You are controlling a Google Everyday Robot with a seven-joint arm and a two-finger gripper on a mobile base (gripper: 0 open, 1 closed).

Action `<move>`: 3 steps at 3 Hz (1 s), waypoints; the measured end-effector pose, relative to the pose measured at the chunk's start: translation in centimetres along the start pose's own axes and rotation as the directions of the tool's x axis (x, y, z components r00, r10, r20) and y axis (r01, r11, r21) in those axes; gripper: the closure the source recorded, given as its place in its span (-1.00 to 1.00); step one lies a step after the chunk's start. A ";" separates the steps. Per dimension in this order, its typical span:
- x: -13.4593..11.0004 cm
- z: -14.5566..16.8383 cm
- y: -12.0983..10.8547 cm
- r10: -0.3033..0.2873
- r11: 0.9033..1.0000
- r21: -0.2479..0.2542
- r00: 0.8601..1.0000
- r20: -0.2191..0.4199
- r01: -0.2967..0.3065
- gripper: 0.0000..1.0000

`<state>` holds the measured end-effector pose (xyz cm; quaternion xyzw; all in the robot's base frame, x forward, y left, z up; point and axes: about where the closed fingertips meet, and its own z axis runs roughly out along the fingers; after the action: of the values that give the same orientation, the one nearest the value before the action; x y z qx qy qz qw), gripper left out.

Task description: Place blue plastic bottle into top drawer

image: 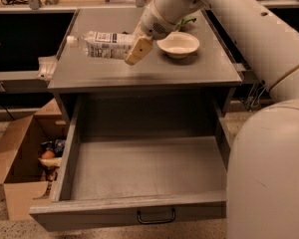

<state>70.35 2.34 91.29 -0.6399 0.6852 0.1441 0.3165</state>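
The blue plastic bottle (103,44) is clear with a white cap and a white-and-blue label. It lies horizontal, cap to the left, held a little above the grey cabinet top (139,71). My gripper (134,48) is shut on the bottle's right end, and one tan finger (138,51) shows in front of it. The top drawer (144,166) is pulled wide open below, its floor bare. Its black handle (156,216) is on the front panel.
A white bowl (178,45) sits on the cabinet top just right of the gripper. A bit of a green bag (188,21) shows behind it. An open brown cardboard box (17,156) with items stands on the floor at left. My arm fills the right side.
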 end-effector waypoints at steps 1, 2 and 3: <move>0.6 0.8 2.3 -0.053 0.998 -0.026 0.998 -0.017 0.053 1.00; 0.9 0.0 6.2 -0.117 0.993 -0.006 0.991 -0.058 0.117 1.00; 2.8 2.0 10.9 -0.110 0.993 -0.046 0.987 -0.118 0.105 1.00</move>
<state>60.34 2.90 85.82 -0.6896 0.6646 0.1013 0.2692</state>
